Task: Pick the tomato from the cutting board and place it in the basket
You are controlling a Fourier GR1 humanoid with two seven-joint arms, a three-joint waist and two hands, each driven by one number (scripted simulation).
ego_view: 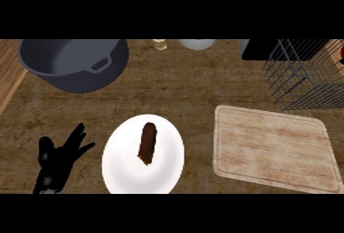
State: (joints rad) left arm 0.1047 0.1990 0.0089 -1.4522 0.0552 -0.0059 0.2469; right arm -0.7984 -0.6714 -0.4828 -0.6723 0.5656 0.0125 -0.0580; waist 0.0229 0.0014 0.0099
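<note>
White plate [121, 168], centre-left, bearing one brown elongated item [147, 143], possibly a sausage. Dark grey pot [74, 63] with handle, upper left. Wooden counter [181, 86].

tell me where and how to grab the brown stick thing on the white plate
Pinch it across its narrow width near the middle, coming straight down from above. The brown stick lies flat and lengthwise on the white plate, long sides exposed, so fingers fit either side. The left hand, open beside the plate, looks nearest.
</note>
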